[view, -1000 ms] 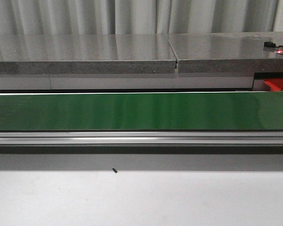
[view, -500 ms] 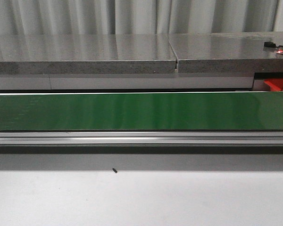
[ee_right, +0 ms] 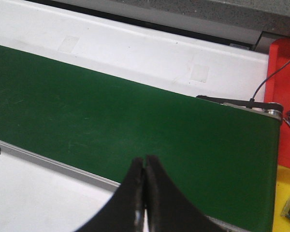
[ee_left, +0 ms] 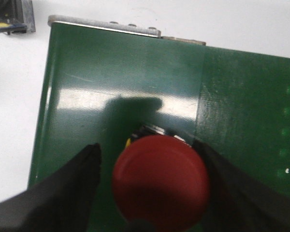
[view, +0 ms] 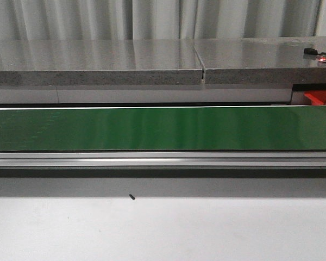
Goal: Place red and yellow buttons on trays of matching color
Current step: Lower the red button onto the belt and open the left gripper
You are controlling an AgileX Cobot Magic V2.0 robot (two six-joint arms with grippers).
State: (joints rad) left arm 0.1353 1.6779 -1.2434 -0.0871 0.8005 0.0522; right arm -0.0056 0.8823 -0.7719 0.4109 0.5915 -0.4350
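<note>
Clearly the sorting is already under way. On the left, the left pincer (ee_left: 152, 193) hangs over the end of the green conveyor belt (ee_left: 111, 82) with its fingers (ee_left: 67, 193) spread apart on either side of a red button (ee_left: 160, 181), which sits on the belt; whether the pads touch its cap I cannot tell, but it looks bracketed rather than lifted. Across the middle, the front view shows the belt bare, with no button and no arm in sight. On the right, the right pincer (ee_right: 145, 193) hovers above the belt with its fingers pressed together, holding nothing. Beyond the belt's far end lie a red tray (ee_right: 282, 63) and a yellow tray (ee_right: 287, 193). Judging from this, some buttons have already been placed.
</note>
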